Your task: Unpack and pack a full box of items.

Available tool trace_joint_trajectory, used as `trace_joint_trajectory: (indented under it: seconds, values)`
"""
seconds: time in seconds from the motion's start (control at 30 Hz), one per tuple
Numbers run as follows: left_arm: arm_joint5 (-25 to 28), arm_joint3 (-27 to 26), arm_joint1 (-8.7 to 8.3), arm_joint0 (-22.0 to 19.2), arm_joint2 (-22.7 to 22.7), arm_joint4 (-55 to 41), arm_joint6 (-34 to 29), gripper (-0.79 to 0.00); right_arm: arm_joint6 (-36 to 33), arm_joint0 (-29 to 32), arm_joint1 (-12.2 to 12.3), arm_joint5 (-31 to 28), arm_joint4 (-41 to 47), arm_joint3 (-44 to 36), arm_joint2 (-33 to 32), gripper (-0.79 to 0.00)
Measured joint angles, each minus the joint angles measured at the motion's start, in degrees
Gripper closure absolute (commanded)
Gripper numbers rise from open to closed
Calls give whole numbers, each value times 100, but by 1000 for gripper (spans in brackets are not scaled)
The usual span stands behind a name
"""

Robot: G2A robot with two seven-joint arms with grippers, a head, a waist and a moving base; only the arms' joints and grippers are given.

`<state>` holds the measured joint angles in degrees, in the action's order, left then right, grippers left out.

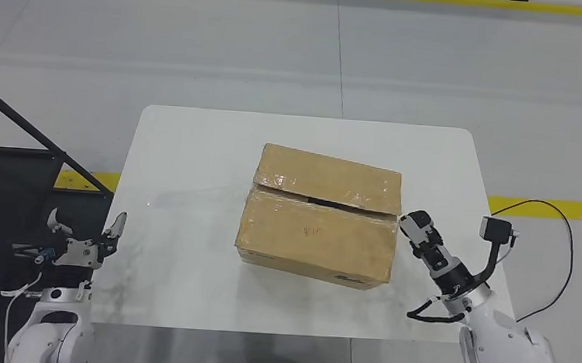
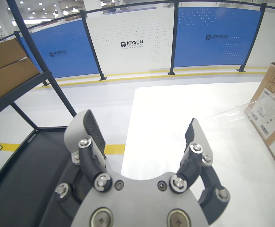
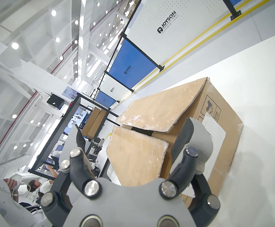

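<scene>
The cardboard box (image 1: 319, 215) sits on the white worktop (image 1: 192, 155), a little right of centre. Its two top flaps are folded down, with a dark gap along their seam. Bare worktop runs along its left, far and near sides. The left gripper (image 2: 141, 124) hangs at the near left corner, over the worktop's edge, spread wide and empty, well apart from the box. A black rack (image 1: 10, 194) stands just beside that edge. The right gripper (image 3: 132, 126) is near the box's right end, also wide and empty.
</scene>
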<state>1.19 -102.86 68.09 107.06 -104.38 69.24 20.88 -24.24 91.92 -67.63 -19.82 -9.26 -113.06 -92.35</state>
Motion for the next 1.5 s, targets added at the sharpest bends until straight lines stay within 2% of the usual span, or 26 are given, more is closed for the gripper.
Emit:
trace_joint_trajectory:
  seconds: [0.17, 0.3, 0.53, 0.73, 0.83, 1.13, 1.5]
  values:
    - [182, -127, 17, -198, 2, -506, -418, -785, -68, -9, 11, 29, 70, -40, -58, -785]
    - [438, -495, 31, -233, -66, -1194, -900, -785, -520, -64, 55, -5, 416, -14, -236, -785]
    - [1199, -1188, 9, -174, -286, -2558, -2184, -785, -2311, -568, 195, -45, 1877, 519, -600, -785]
    - [1479, -1598, -39, -214, -508, -3625, -3428, -785, -3825, -1070, 311, 121, 3054, 1126, -748, -785]
    - [1432, -1667, -59, -232, -637, -3796, -3807, -785, -3928, -1099, 321, 185, 3075, 1163, -762, -785]
    - [1454, -1661, -58, -243, -577, -3887, -3880, -785, -3799, -1091, 318, 238, 3083, 1182, -727, -785]
    - [1327, -1794, -101, -519, -445, -5298, -4936, -785, -3968, -1443, 391, 534, 3010, 1623, -484, -785]
